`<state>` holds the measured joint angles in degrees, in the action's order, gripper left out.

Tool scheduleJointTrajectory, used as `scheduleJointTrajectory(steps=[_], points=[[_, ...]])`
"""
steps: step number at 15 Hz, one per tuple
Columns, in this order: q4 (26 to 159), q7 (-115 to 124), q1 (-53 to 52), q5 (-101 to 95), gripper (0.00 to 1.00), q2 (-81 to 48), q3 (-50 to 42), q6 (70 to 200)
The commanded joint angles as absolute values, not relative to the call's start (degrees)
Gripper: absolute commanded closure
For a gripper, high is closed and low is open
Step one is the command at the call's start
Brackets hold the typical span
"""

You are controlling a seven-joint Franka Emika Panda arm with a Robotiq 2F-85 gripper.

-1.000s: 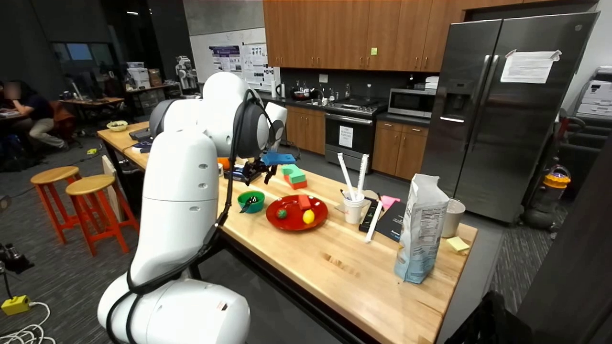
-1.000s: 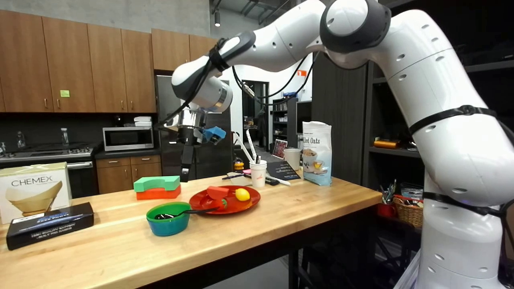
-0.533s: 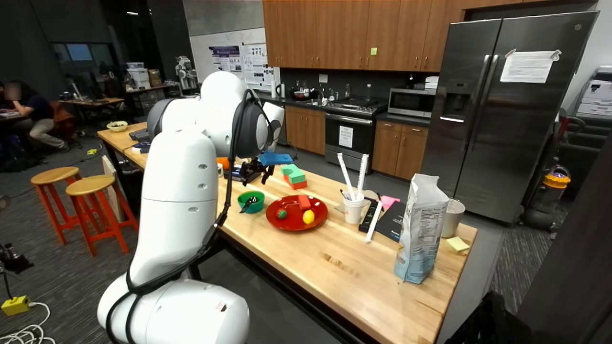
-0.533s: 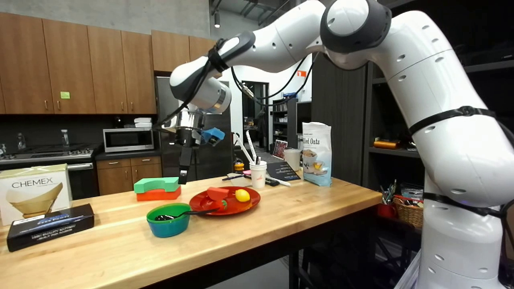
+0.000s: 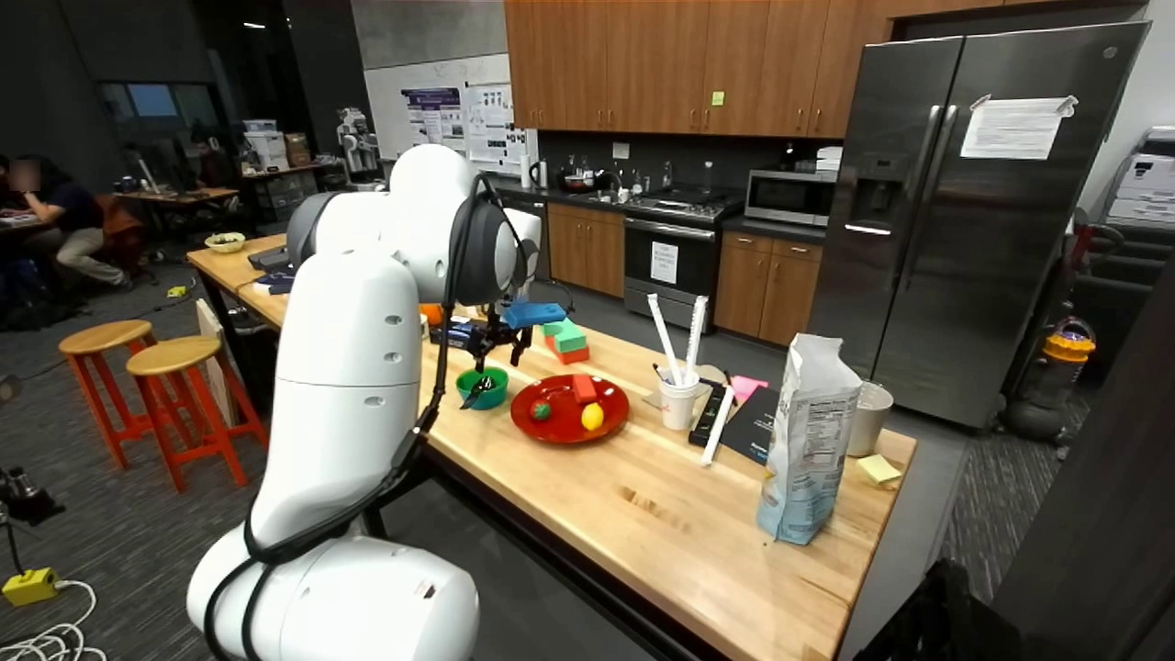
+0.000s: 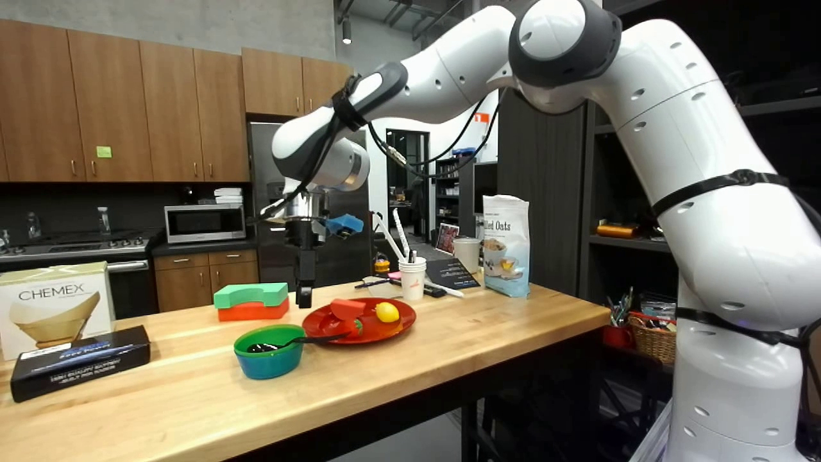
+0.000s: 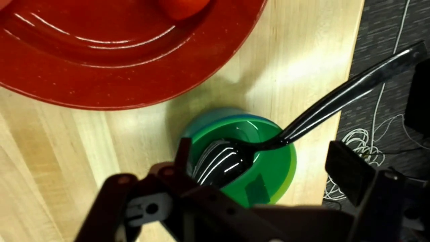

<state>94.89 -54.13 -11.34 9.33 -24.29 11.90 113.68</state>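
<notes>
My gripper (image 7: 263, 159) hangs open above the table with nothing between its fingers. Beneath it in the wrist view is a green bowl (image 7: 268, 174) nested in a blue one, partly covered by the gripper. A black spoon (image 7: 319, 109) rests with its head in the bowl and its handle out over the rim. In an exterior view the gripper (image 5: 500, 356) appears just above and behind the bowl, not touching it. Beside the bowl lies a red plate (image 6: 385, 332) bearing a yellow lemon (image 6: 387, 312), a red wedge-like piece (image 6: 348, 308) and a strawberry (image 5: 540, 409).
A green arch block (image 6: 250, 294) sits on a red block (image 6: 253, 310) behind the bowl. A Chemex box (image 6: 58, 305) and a black box (image 6: 80, 362) stand at one end. Toward the other end are a paper cup with straws (image 6: 412, 282) and an oats bag (image 6: 507, 247).
The gripper has come down and shifted slightly toward the plate side, and its fingers now point more straight down. It stays open, and the things on the table have not moved.
</notes>
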Motion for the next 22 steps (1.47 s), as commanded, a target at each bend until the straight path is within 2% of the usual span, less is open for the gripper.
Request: scheduleJointTrajectory(steps=[1,8,17,18,20,22], points=[[96.18,-53.62,-10.45,7.59,0.00,-24.14,12.70,117.40],[97.13,-53.08,-9.47,10.07,0.00,-27.02,13.84,127.65],[95.01,-52.97,-8.69,11.35,0.00,-33.35,16.77,131.28],[94.94,-52.76,-8.84,10.71,0.25,-33.50,16.58,131.23],[94.39,-52.87,-8.80,10.37,0.32,-33.77,16.60,130.63],[94.25,-52.85,-8.66,10.44,0.48,-33.68,16.61,130.42]])
